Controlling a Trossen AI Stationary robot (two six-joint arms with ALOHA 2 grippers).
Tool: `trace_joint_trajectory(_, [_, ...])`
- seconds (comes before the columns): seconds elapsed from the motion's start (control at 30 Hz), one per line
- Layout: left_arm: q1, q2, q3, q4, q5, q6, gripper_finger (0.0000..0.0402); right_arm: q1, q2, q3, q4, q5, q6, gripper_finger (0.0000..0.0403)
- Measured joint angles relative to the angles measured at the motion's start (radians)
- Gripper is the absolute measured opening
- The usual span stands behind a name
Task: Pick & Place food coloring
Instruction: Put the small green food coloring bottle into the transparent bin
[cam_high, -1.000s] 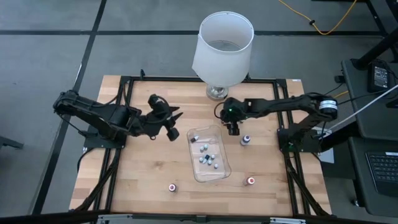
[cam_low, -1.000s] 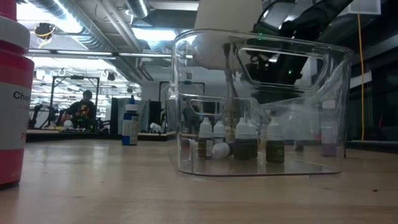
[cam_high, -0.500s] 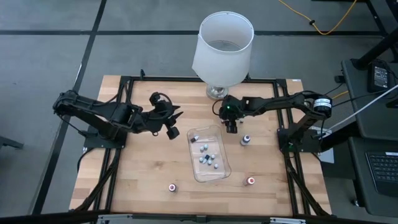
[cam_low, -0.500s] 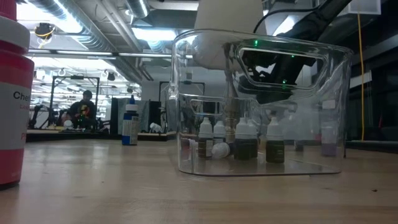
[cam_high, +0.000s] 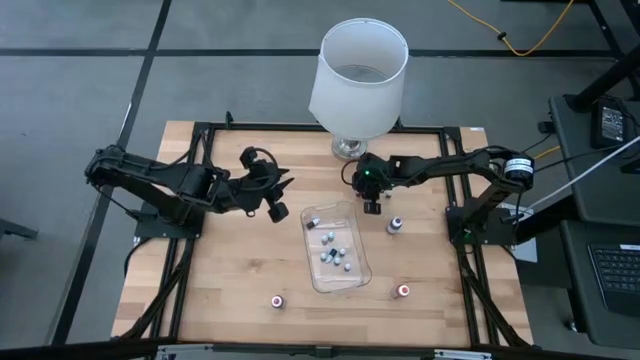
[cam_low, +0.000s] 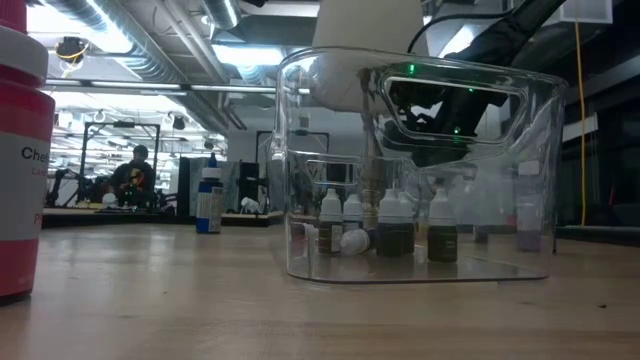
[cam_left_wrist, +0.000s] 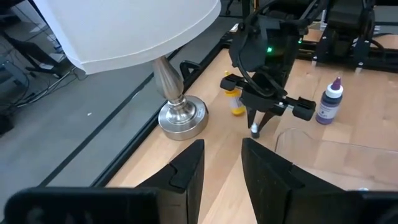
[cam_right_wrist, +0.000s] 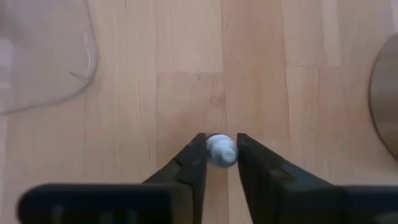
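From above, the right tool (cam_high: 372, 207) is seen pointed down at the worktop (cam_high: 220, 290) just off the far right corner of the clear tray (cam_high: 361, 270), between the lamp (cam_high: 357, 75) base and the tray. A purple-capped bottle (cam_high: 396, 225) stands just beside it, and two red-capped ones (cam_high: 403, 291) sit near the front edge, one on each side of the tray. The left tool (cam_high: 277, 197) is parked well off to the tray's left.

At worktop level, a handful of white-capped bottles (cam_low: 385, 226) are seen inside the tray (cam_low: 300, 150), most upright, one lying on its side. A big red container (cam_low: 22, 160) is up close on the left, and a person (cam_low: 132, 172) can be made out far back in the room.

In the left wrist view, the left tool's fingers (cam_left_wrist: 186, 168) are spread with nothing between them. The right tool (cam_left_wrist: 256, 129) is seen farther off, pinching a tiny white-capped bottle (cam_left_wrist: 255, 129) right by the tray's corner; a yellow bottle (cam_left_wrist: 234, 103) stands behind it.

In the right wrist view, the white cap (cam_right_wrist: 221, 150) is seen clamped between the two fingers (cam_right_wrist: 193, 163), bare wood underneath.

Compared with half a second ago nothing much is changed; a second ago the left tool was in about the same place.
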Motion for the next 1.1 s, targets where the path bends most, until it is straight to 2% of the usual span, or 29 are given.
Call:
trace_joint_trajectory(0.13, [0.0,0.0,0.0,0.0,-0.001,0.0,0.0104,0.0,-0.001,0.001,-0.005,-0.003,0.023,0.0056])
trace_joint_trajectory(0.3, [0.0,0.0,0.0,0.0,-0.001,0.006,0.0101,0.012,-0.025,0.043,-0.107,-0.015,0.031,0.0056])
trace_joint_trajectory(0.43, [0.0,0.0,0.0,0.001,-0.013,0.033,0.01,0.034,-0.092,0.133,-0.236,-0.014,0.027,0.007])
trace_joint_trajectory(0.57, [0.001,0.0,0.0,-0.003,-0.09,0.029,0.01,0.065,-0.175,0.232,-0.391,-0.009,0.025,0.0059])
trace_joint_trajectory(0.7, [0.02,-0.006,0.0,-0.02,-0.147,0.028,0.01,0.123,-0.256,0.332,-0.484,-0.025,0.024,0.0053])
trace_joint_trajectory(0.8, [0.042,-0.022,0.0,-0.034,-0.163,0.026,0.01,0.182,-0.294,0.412,-0.507,-0.03,0.025,0.0063])
trace_joint_trajectory(0.9, [0.064,-0.043,0.001,-0.039,-0.167,0.026,0.01,0.247,-0.292,0.487,-0.548,-0.03,0.028,0.0069])
trace_joint_trajectory(1.1, [0.087,-0.095,0.0,-0.052,-0.161,0.033,0.01,0.353,-0.202,0.569,-0.546,-0.018,0.075,0.0059])
